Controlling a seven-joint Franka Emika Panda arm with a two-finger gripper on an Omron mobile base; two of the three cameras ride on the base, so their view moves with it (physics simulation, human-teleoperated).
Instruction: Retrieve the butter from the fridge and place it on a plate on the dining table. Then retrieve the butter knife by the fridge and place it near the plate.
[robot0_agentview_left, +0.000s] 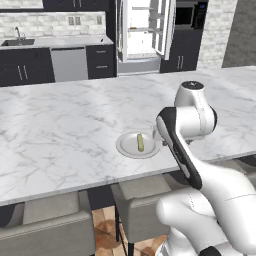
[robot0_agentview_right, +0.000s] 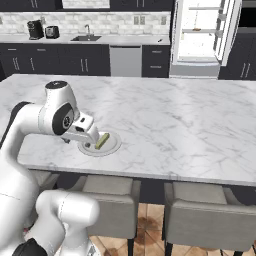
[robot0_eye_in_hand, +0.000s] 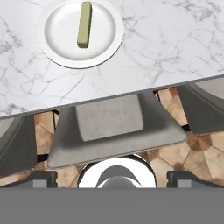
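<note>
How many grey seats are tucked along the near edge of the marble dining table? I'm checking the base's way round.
3: one grey seat below the white plate holding the butter stick, one to each side. More may be out of view.

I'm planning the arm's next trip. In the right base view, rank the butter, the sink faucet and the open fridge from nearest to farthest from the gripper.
1. The butter, on the plate right beside the gripper.
2. The sink faucet, on the back counter, straight behind.
3. The fridge, doors open, far back right.
</note>
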